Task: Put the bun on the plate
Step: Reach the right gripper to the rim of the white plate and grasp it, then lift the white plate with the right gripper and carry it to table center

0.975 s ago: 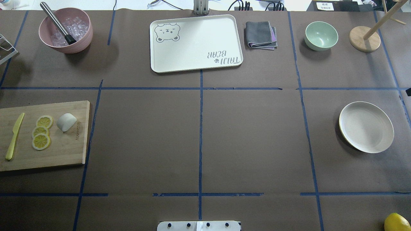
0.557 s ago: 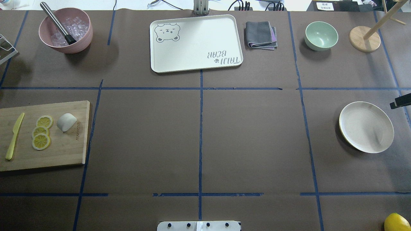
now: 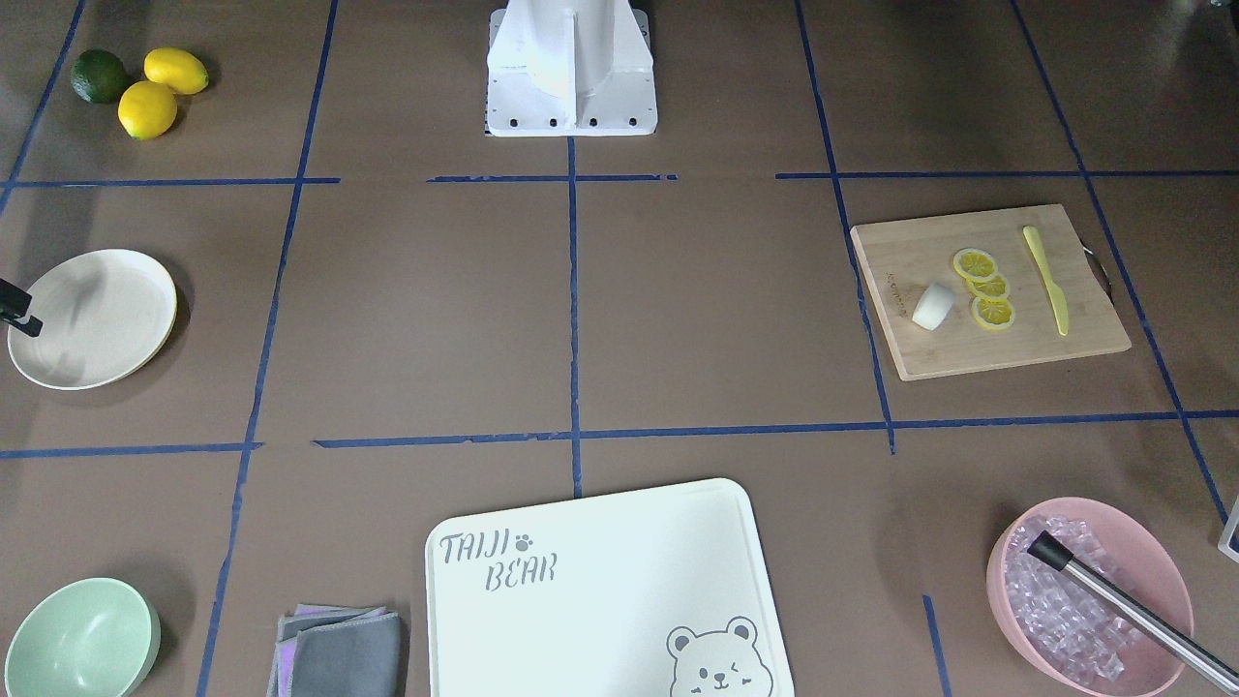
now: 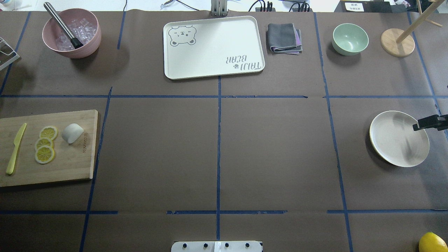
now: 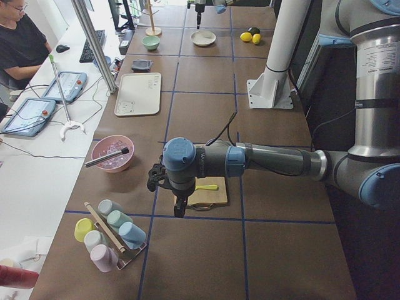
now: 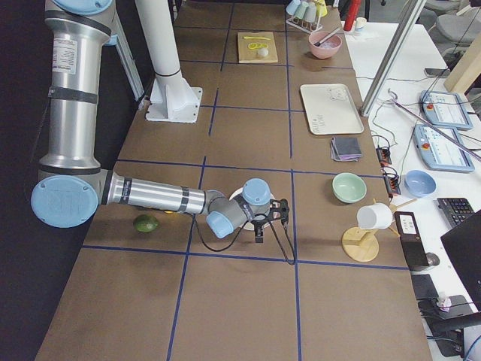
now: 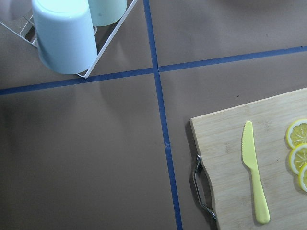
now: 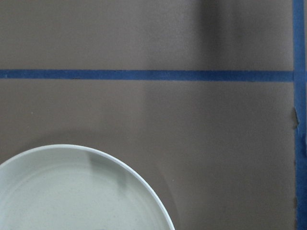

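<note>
The bun (image 4: 72,133), a small white lump, lies on the wooden cutting board (image 4: 70,164) at the left, beside the lemon slices (image 4: 44,143). The round cream plate (image 4: 399,138) sits far right with nothing on it. My right gripper (image 4: 420,125) reaches in from the right edge above the plate's right rim; only a black tip shows, but it is open. The right wrist view shows just the plate's rim (image 8: 144,187). My left gripper (image 5: 179,209) shows only in the exterior left view, hovering near the board's outer end, and it is open.
A yellow knife (image 4: 15,148) lies on the board. At the back stand a pink bowl (image 4: 87,49) of ice with a pestle, a white tray (image 4: 213,45), a grey cloth (image 4: 284,37), a mint bowl (image 4: 350,38) and a wooden stand (image 4: 397,42). A cup rack (image 5: 109,234) sits off the left end.
My right gripper has come in from the right edge and moved toward the plate, now over its right rim, with its shadow on the plate. The bun has not moved.
</note>
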